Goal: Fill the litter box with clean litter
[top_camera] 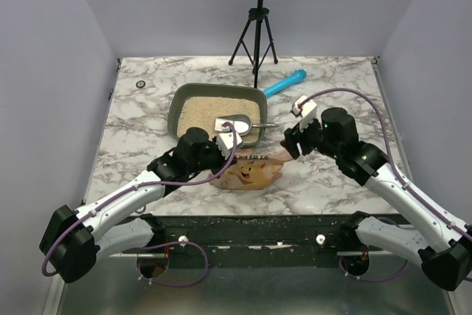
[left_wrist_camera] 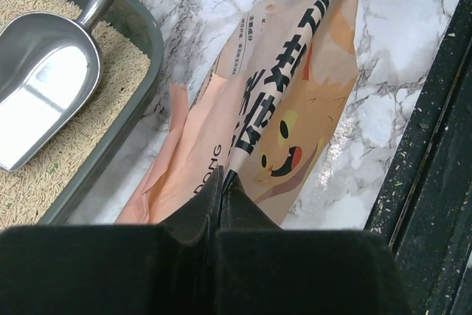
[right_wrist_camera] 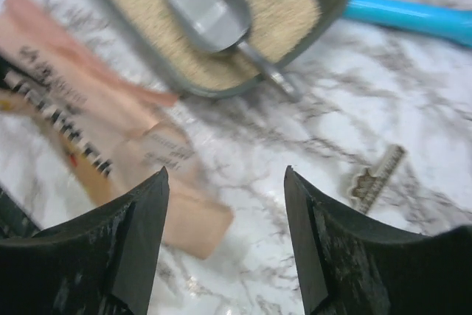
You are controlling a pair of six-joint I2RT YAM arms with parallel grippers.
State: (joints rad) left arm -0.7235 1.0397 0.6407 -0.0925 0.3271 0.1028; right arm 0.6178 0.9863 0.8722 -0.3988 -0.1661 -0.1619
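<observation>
Just beside the litter box (top_camera: 175,111) on the desk (top_camera: 133,138), my left end effector (left_wrist_camera: 223,184) is clamped on the bag (left_wrist_camera: 295,108); my right end effector (right_wrist_camera: 226,173) hangs with jaws apart. I see litter (top_camera: 200,112) filling the box, scoop (top_camera: 237,121) on top.

Right wrist view blurred; bag (left_wrist_camera: 295,101) end hidden behind left claw (left_wrist_camera: 223,186).

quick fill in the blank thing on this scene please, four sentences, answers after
1. The left gripper is ___ on the orange-pink bag.
2. The right gripper hangs over the marble table with its jaws ___.
3. The silver scoop resting on the clean litter in the litter box is itself ___.
4. The tube lying beyond the box is ___ in colour.

Missing words: shut; open; empty; blue.
</observation>
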